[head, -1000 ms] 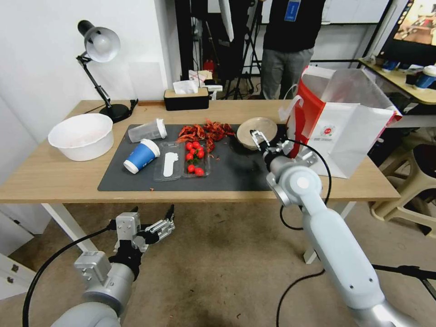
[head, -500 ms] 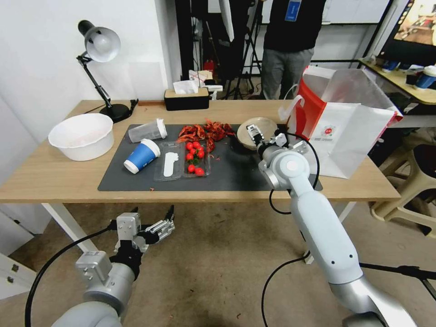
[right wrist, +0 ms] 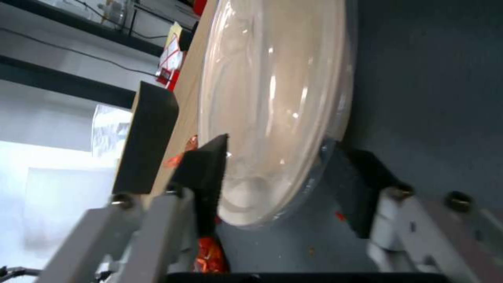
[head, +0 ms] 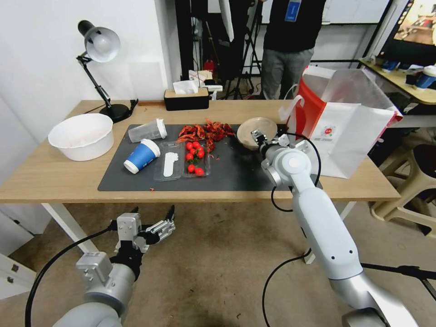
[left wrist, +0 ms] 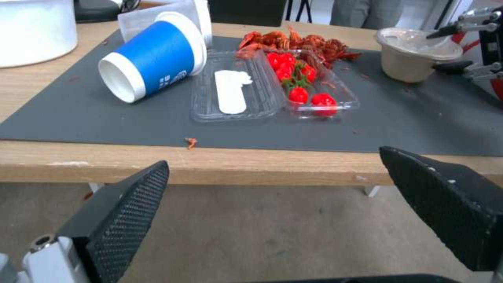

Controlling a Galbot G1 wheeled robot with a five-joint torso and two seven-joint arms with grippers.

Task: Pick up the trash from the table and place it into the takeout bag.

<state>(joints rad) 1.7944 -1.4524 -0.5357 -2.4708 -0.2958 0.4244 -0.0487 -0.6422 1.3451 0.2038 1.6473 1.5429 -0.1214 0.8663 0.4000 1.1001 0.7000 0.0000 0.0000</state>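
Head view is bright and evenly lit, soft indoor light from above, no hard shadows; the table [head: 54, 179] throws a faint diffuse shadow on the floor. Wide-angle lens bends straight lines near the edges, table front curves slightly. The white bag [head: 349, 131] and white wall are near blown out. Left wrist view is softer, slightly blurry; the black fingers [left wrist: 123, 212] up close are out of focus at their ends. Right wrist view is dim on the mat side, washed-out white glare at one corner, streaky highlights on the bowl's clear lid [right wrist: 272, 98], overall smeared.
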